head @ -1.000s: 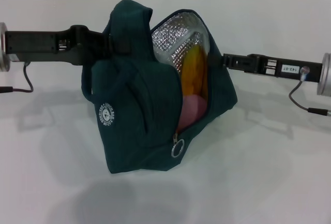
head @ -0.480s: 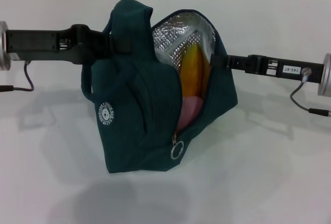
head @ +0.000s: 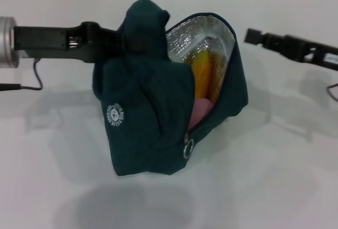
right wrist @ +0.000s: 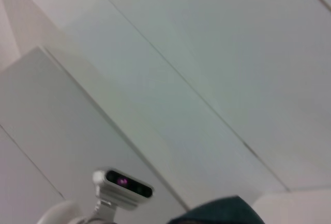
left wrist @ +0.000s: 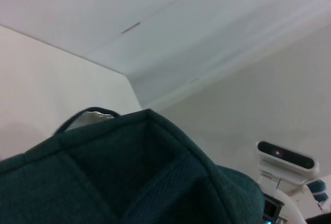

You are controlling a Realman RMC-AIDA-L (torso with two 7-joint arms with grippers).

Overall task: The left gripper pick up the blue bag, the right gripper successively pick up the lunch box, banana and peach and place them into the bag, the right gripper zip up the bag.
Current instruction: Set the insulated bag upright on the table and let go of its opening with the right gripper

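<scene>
From the head view, the blue bag (head: 153, 107) sat on the white table (head: 274, 186), slumped and tilted, its mouth gaping toward the robot's right and the foil lining showing. The left gripper (head: 127, 41) was buried in the folded top fabric and clamped on it, holding the bag up. Inside, the banana (head: 202, 73) stood on end against the lining with the peach (head: 199, 110) below it; a pale edge by the banana may have been the lunch box, but that could not be made out. The right gripper (head: 253, 36) hung apart from the bag's rim on the right, nothing in it, and whether its fingers were spread or closed could not be told.

That bag looked soft and floppy, and loaded it would sag, so the grip on the top had to stay firm. The ring zipper pull (head: 188, 148) sat low on the front seam: small, loose, likely to swing away. The sensible hold was a pinch right on the ring, then a pull along the seam with the fabric kept taut.

In the left wrist view, teal fabric of the bag (left wrist: 129, 177) filled the lower frame, close against the camera.

In the right wrist view, only a sliver of the bag (right wrist: 222, 211) showed; no fingers were in sight.
</scene>
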